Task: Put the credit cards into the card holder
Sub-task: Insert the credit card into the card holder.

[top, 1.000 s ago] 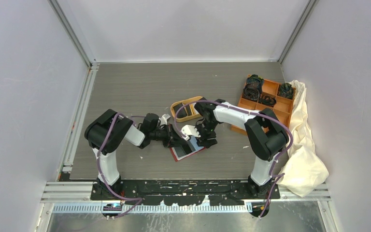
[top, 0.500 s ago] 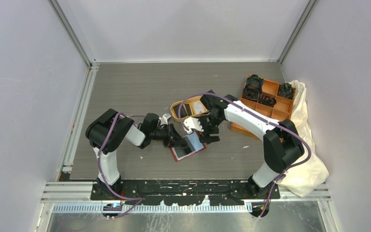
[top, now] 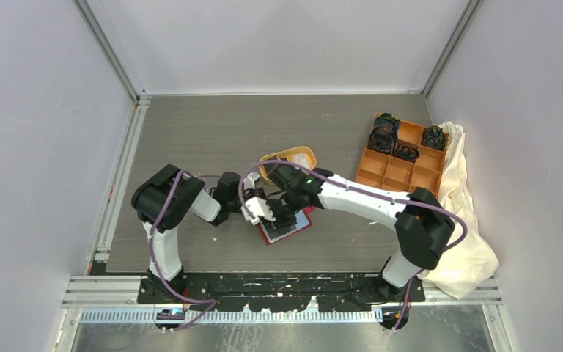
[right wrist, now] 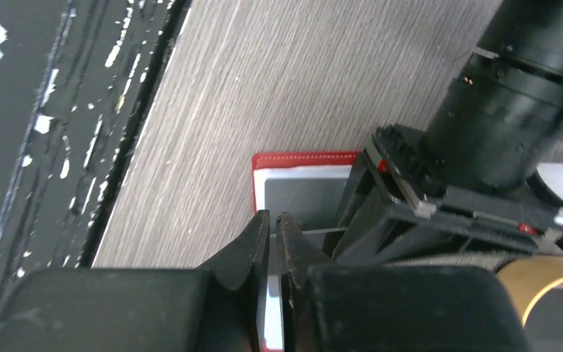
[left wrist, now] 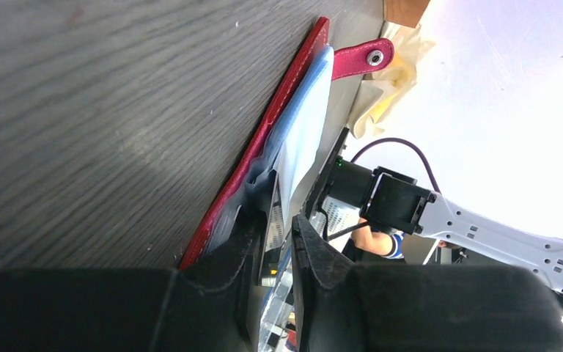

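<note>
Top external view: on the grey wood-grain table, the red rectangular folding wallet lies open near the front middle. The left gripper is clamped on the wallet's blue-grey lining edge. The right gripper is shut and empty, fingertips above the wallet.

Wallet: the red folding wallet lies on the grey wood-grain surface, near its middle.
Tray: the orange oval tray sits just behind the wallet, with a whitish credit card in it.
Box: the orange compartment box stands at the right, further back.
Cloth: the cream cloth lies right of the box.
</note>
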You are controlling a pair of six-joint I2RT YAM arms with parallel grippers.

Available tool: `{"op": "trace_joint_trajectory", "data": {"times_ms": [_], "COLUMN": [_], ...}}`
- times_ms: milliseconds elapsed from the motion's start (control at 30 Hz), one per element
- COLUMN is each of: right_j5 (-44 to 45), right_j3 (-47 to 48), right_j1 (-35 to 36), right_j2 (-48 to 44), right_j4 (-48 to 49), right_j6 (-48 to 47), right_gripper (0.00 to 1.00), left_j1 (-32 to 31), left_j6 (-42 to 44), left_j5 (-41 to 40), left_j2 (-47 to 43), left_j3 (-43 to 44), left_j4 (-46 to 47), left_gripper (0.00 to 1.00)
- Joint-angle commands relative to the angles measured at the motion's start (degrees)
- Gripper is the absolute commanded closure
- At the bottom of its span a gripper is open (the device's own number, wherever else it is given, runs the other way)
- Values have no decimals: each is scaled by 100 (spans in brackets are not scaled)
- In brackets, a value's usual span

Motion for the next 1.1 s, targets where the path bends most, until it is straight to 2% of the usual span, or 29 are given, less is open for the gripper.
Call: {"op": "trace_joint_trajectory", "data": {"times_ms": [0,200,500,1067], "right_j5": [1327,2178,2791,3056], "right_j3": [32,-9,-216,-599], "right_j1": [503,947,988,308], "right_j2": [342,746,953,597], "right_j4": [941,1084,1236,1058], "right_j6": [685,449,161,-75], "right_gripper": [86,87,87,87], "left_j1": [5,11,17,31], "left_j6": [207,144,133,147], "left_j5": [-267,-214,-187,-172], "left_j2": [257,377,372,375], "left_j3": [-74,-85,-82,-64], "left_j4": [-278,-105,-88,-114], "left_gripper": [79,78,77,74]}}
